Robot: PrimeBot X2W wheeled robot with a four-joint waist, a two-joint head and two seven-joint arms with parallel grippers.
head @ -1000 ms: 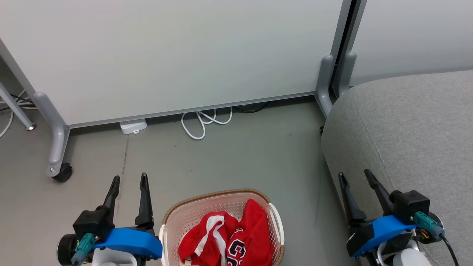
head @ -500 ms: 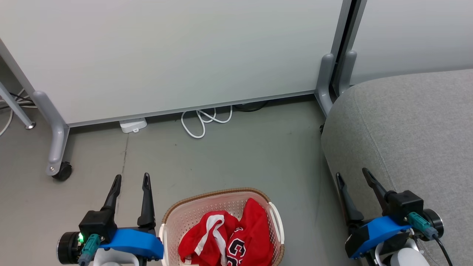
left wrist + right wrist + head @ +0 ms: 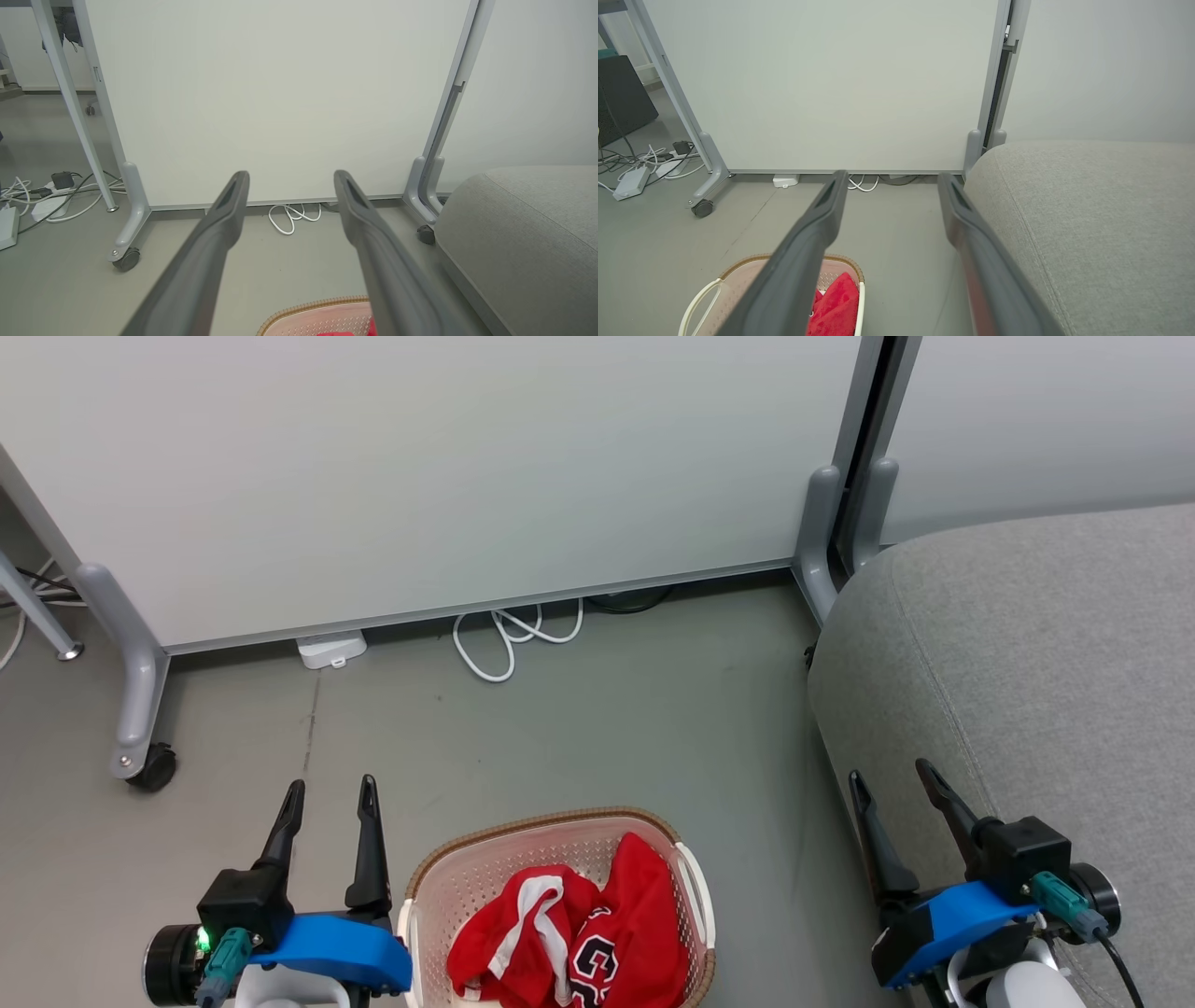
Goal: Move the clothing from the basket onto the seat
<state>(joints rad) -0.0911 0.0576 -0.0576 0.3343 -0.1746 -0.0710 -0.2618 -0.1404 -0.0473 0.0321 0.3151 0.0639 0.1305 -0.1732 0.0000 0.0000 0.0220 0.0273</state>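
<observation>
While the left arm hovers over the grey floor (image 3: 607,737) and the right one over the edge of the seat, the left claw (image 3: 331,784) at 8 o'clock of the head view and the right claw (image 3: 889,771) at 4 o'clock each stand with fingers spread wide, gripping nothing. The basket (image 3: 560,819) sits on the floor at 6 o'clock, between the claws, with the red clothing (image 3: 579,943) heaped inside. The seat (image 3: 1027,644) occupies 3 o'clock, apart from the basket; a white cable (image 3: 509,644) lies coiled at 12 o'clock beneath the partition panel (image 3: 467,476).
</observation>
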